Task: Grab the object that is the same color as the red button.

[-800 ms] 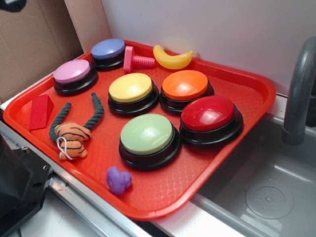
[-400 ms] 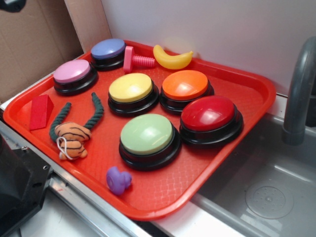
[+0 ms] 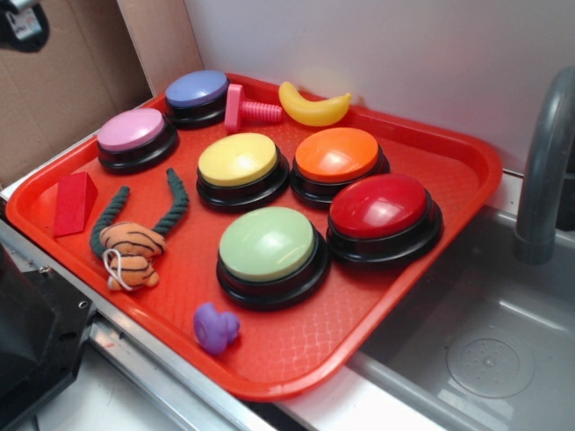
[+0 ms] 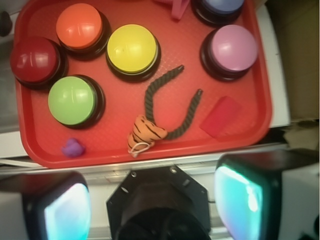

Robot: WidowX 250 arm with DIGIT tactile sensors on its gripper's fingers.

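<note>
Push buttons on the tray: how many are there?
6: red button, orange button, yellow button, green button, pink button, blue button. None seems hidden.

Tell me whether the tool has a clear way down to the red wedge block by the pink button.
Probably yes. The red wedge block lies alone on the tray, apart from the rope toy and pink button, with nothing over it. The tool hangs high, jaws spread.
</note>
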